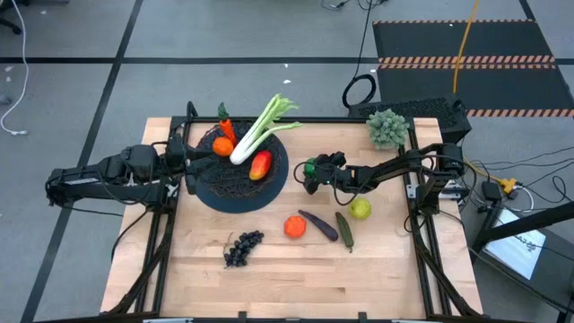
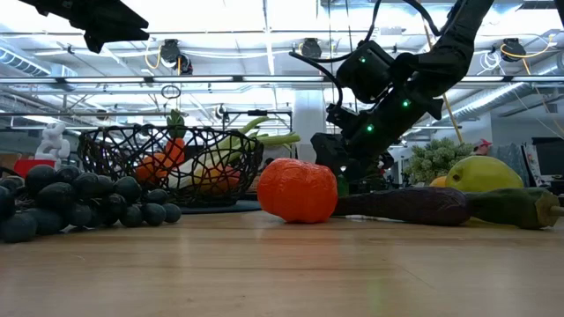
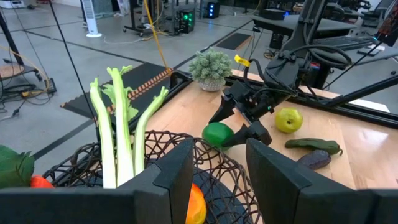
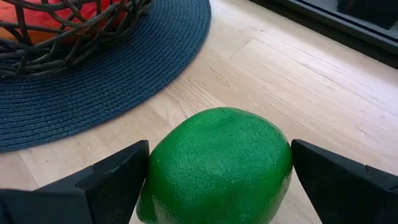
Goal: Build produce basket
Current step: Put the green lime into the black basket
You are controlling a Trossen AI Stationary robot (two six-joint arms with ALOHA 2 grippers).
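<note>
The black wire-mesh basket (image 1: pixel 229 186) stands on a round dark blue mat near the table's far left. It holds a carrot (image 1: pixel 226 130), an orange (image 1: pixel 221 146), the long pale-green leafy stalk (image 1: pixel 260 130), which sticks out over the far rim, and a red-yellow mango (image 1: pixel 260 164). My left gripper (image 1: pixel 190 166) is partly open at the basket's left rim (image 3: pixel 211 155). My right gripper (image 1: pixel 309 170) is just right of the mat, shut on a dark green pebbled fruit (image 4: pixel 217 168). My right gripper pinches the green fruit between its two fingers, one on each opposite side (image 4: pixel 163 171). The fingers come from the table's right, slanting down. The fruit (image 3: pixel 217 134) is right next to the mat's edge; whether its underside rests on the table I cannot tell.
On the near half of the table lie an orange (image 1: pixel 294 226), a purple eggplant (image 1: pixel 317 224), a cucumber (image 1: pixel 344 231), a yellow-green apple (image 1: pixel 360 208) and dark grapes (image 1: pixel 242 248). A grey-green frilly clump (image 1: pixel 387 127) sits at the far right corner. Bare wood shows along the near edge.
</note>
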